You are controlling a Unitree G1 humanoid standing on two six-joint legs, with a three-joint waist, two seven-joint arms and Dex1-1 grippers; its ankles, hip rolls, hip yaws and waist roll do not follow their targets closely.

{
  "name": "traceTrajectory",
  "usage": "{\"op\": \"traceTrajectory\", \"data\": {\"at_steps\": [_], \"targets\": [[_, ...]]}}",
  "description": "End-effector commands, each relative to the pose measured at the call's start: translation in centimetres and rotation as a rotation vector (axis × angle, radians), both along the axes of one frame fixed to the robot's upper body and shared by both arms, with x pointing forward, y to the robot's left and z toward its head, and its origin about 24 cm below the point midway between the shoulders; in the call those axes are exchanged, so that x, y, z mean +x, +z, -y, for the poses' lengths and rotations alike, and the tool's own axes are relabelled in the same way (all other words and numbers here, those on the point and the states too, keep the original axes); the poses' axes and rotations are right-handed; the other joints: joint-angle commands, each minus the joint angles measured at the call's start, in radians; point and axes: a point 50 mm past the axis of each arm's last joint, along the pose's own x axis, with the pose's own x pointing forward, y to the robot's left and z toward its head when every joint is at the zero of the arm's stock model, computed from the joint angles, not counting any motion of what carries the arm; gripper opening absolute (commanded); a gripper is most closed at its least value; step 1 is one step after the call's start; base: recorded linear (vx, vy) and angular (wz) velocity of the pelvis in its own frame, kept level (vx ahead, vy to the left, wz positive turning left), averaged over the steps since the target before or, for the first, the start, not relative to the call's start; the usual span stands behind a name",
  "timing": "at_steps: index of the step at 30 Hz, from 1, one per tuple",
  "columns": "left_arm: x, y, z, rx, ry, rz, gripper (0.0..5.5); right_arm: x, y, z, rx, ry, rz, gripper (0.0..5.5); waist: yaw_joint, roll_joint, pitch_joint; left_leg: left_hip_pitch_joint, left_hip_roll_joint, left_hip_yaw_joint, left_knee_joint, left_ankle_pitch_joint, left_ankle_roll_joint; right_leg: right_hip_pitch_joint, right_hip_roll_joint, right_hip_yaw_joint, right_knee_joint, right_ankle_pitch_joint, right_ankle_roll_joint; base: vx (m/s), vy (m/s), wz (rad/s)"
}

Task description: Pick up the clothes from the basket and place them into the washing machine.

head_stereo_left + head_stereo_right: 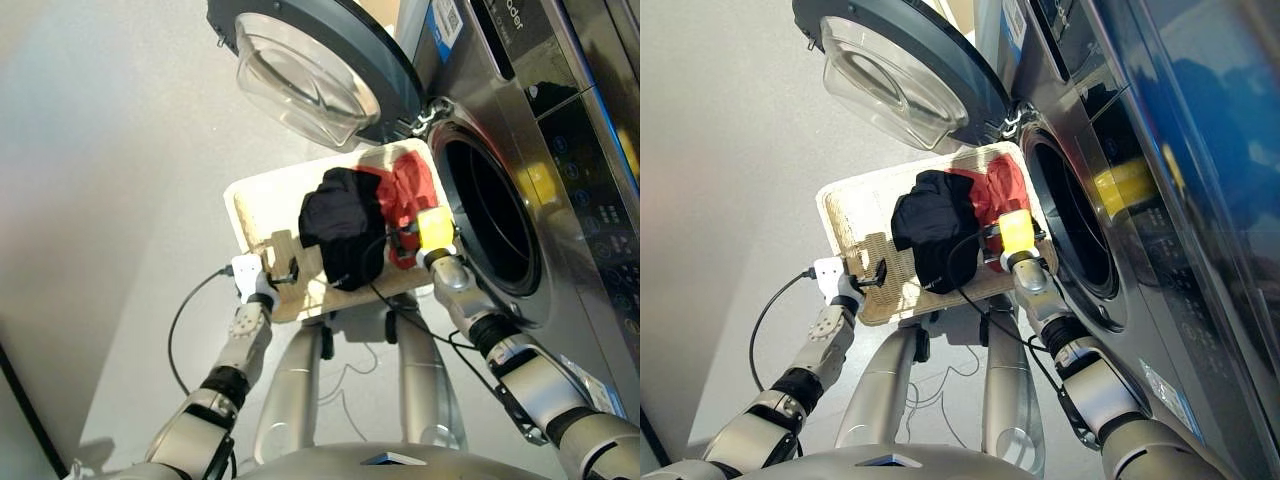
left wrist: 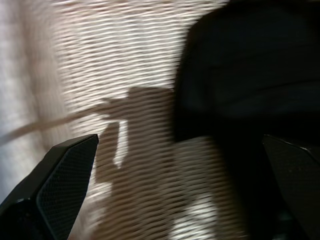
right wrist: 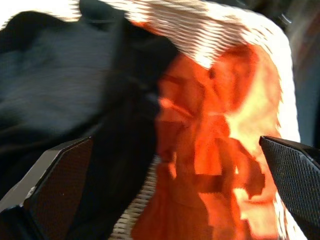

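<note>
The basket sits just in front of the washing machine, its 3 o'clock end tucked against the drum mouth, with the round door swung open above the basket's far corner at 12 o'clock. The clothes lie bunched toward the machine end: a dark heap in the middle and the coral red garment beside it, touching it, nearest the drum. I cannot tell navy from black in that dark heap.

The right hand is over the near rim of the basket, right at the red garment's near edge, its fingers spread apart with nothing between them; the red cloth runs away from it toward 12 o'clock. The left hand hovers over bare wicker at the basket's 7 o'clock corner, fingers likewise spread and empty, with the dark heap just off toward 3 o'clock.

The right arm looks the better placed: the red piece lies straight ahead of it, and the drum opens immediately to 3 o'clock, so the carry should be short. The rim of the drum mouth and the basket's low edge are what it must clear.
</note>
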Motion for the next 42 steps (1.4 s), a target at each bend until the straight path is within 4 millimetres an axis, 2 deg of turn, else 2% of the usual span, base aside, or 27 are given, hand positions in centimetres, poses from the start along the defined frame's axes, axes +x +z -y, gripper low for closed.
{"op": "traceTrajectory", "data": {"at_steps": [1, 5, 6, 12, 13, 20, 24, 28, 34, 39, 40, 41, 42], "targets": [[1.2, 1.4, 0.6, 0.049, -0.028, 0.06, 5.5, -0.3, 2.5, -2.6, -0.111, 0.166, 0.175, 5.5, 0.0, -0.028, 0.025, -0.046, -0.007, -0.018, 0.011, 0.017, -0.028, 0.07, -0.005, -0.039, -0.116, 0.024, 0.083, 0.0, 0.0, 0.0], [2.3, 2.7, 2.6, 0.075, -0.07, 0.102, 5.5, -0.8, 3.6, -2.5, -0.262, 0.213, 0.31, 5.5, -0.011, -0.035, 0.044, -0.061, -0.006, -0.021, 0.02, 0.014, -0.026, 0.061, -0.006, -0.04, -0.11, 0.021, 0.086, -0.013, 0.004, -0.004], [2.5, 3.0, 2.9, 0.071, -0.075, 0.113, 5.5, -0.9, 3.8, -2.6, -0.285, 0.225, 0.335, 5.5, -0.019, -0.04, 0.05, -0.08, -0.012, -0.014, 0.02, 0.043, -0.019, 0.045, -0.013, -0.044, -0.112, 0.043, 0.08, 0.0, 0.0, 0.0], [3.4, 3.8, 3.7, 0.095, -0.076, 0.12, 5.5, -1.5, 4.3, -2.4, -0.344, 0.245, 0.402, 5.5, -0.036, -0.04, 0.059, -0.121, -0.008, -0.011, 0.04, 0.028, -0.017, 0.001, -0.006, -0.039, -0.092, 0.034, 0.078, 0.035, 0.003, -0.016], [3.4, 3.6, 3.8, 0.1, -0.079, 0.11, 5.5, -1.7, 4.1, -2.3, -0.348, 0.241, 0.4, 5.5, -0.033, -0.033, 0.058, -0.117, -0.002, -0.018, 0.047, -0.006, -0.022, -0.001, 0.005, -0.033, -0.08, 0.006, 0.084, 0.148, 0.0, -0.056], [3.9, 3.9, 3.9, 0.164, -0.099, 0.113, 5.5, -2.0, 4.4, -1.9, -0.345, 0.228, 0.429, 5.5, -0.052, -0.02, 0.049, -0.228, 0.017, -0.015, 0.135, -0.048, -0.014, -0.12, 0.016, -0.019, -0.004, -0.019, 0.077, 0.021, -0.002, -0.007], [4.6, 4.5, 3.2, 0.179, -0.074, 0.119, 5.5, -1.9, 5.2, -2.2, -0.335, 0.236, 0.46, 5.5, -0.062, -0.015, 0.047, -0.302, 0.032, -0.009, 0.204, -0.078, -0.005, -0.199, 0.023, -0.011, 0.057, -0.033, 0.075, -0.002, -0.001, -0.1], [5.0, 5.0, 2.8, 0.165, -0.071, 0.125, 5.5, -2.0, 6.1, -2.2, -0.303, 0.231, 0.49, 5.5, -0.077, -0.01, 0.046, -0.371, 0.038, -0.015, 0.269, -0.099, -0.005, -0.27, 0.031, -0.003, 0.114, -0.05, 0.073, -0.001, -0.006, -0.046], [5.7, 6.0, 2.6, 0.159, -0.071, 0.146, 5.5, -2.0, 6.5, -2.0, -0.278, 0.206, 0.503, 5.5, -0.093, -0.01, 0.044, -0.467, 0.049, 0.001, 0.376, -0.14, -0.003, -0.374, 0.05, 0.001, 0.203, -0.069, 0.067, 0.0, 0.0, 0.0], [6.0, 6.3, 2.5, 0.154, -0.074, 0.152, 5.5, -1.9, 5.9, -1.6, -0.299, 0.184, 0.479, 5.5, -0.104, -0.017, 0.042, -0.517, 0.059, 0.009, 0.438, -0.163, 0.001, -0.424, 0.061, 0.003, 0.252, -0.078, 0.067, 0.0, 0.0, 0.0], [6.0, 6.4, 2.5, 0.153, -0.077, 0.153, 4.18, -1.9, 5.6, -1.5, -0.303, 0.182, 0.47, 5.5, -0.107, -0.019, 0.04, -0.52, 0.059, 0.01, 0.442, -0.163, 0.002, -0.424, 0.059, 0.001, 0.253, -0.077, 0.067, 0.0, 0.0, 0.0], [6.1, 6.6, 2.6, 0.149, -0.087, 0.159, 0.95, -1.8, 5.2, -1.3, -0.319, 0.174, 0.454, 5.5, -0.109, -0.018, 0.036, -0.52, 0.061, 0.009, 0.437, -0.164, 0.003, -0.424, 0.059, 0.0, 0.244, -0.074, 0.068, 0.0, 0.0, 0.0], [6.1, 6.6, 2.6, 0.149, -0.087, 0.159, 0.0, -1.8, 5.2, -1.3, -0.319, 0.174, 0.454, 5.5, -0.109, -0.018, 0.036, -0.52, 0.06, 0.009, 0.436, -0.164, 0.003, -0.424, 0.059, 0.0, 0.243, -0.074, 0.068, 0.0, 0.0, 0.0]]}}
